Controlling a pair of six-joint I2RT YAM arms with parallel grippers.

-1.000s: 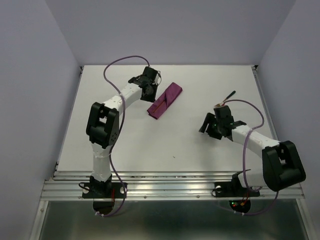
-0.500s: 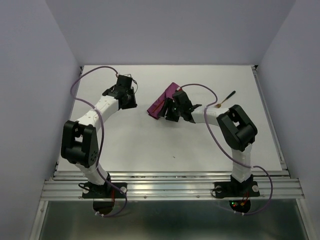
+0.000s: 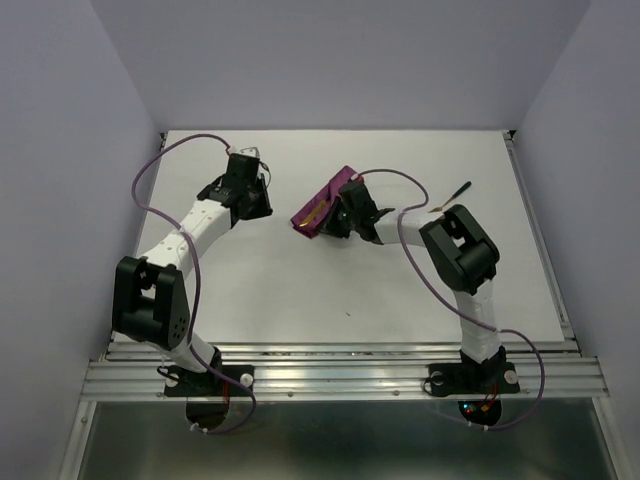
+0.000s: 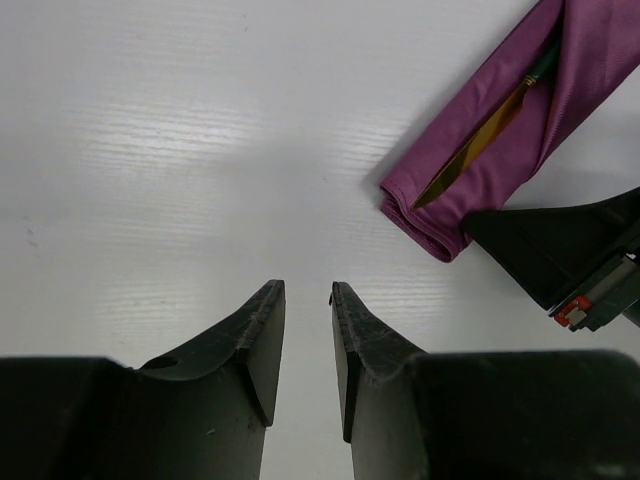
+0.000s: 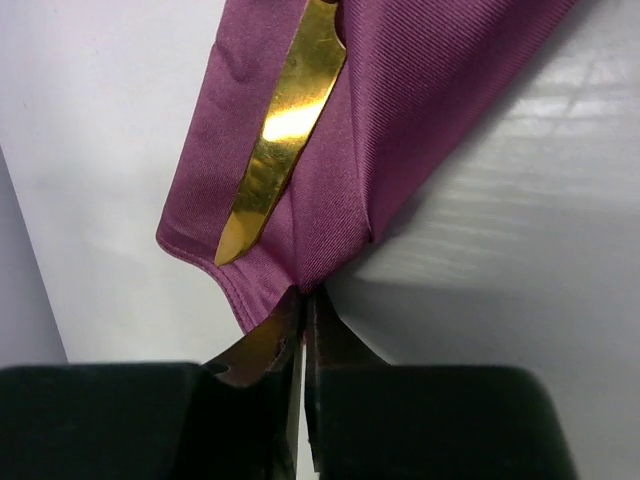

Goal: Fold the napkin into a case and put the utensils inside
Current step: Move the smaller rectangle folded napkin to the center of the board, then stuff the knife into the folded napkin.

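We are looking at the case [image 3: 322, 203] [image 4: 505, 150] [image 5: 400, 110], a narrow folded strip of shiny magenta-purple cloth. It is lying slantwise on the white table [image 3: 300, 290], its lower end pointing left and near. The knife [image 3: 316, 211] [image 4: 480, 140] [image 5: 283, 125] is lying inside the fold, its gold blade showing along the open seam and its tip pointing toward that lower end. We are finding the other utensil [image 3: 455, 195], black-handled with a gold end, lying well apart to the right.

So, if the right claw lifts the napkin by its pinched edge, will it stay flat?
Probably not: the napkin is thin cloth with soft folds, so it should droop from the right claw. Its sheen suggests it is slippery, so the knife may slide out.
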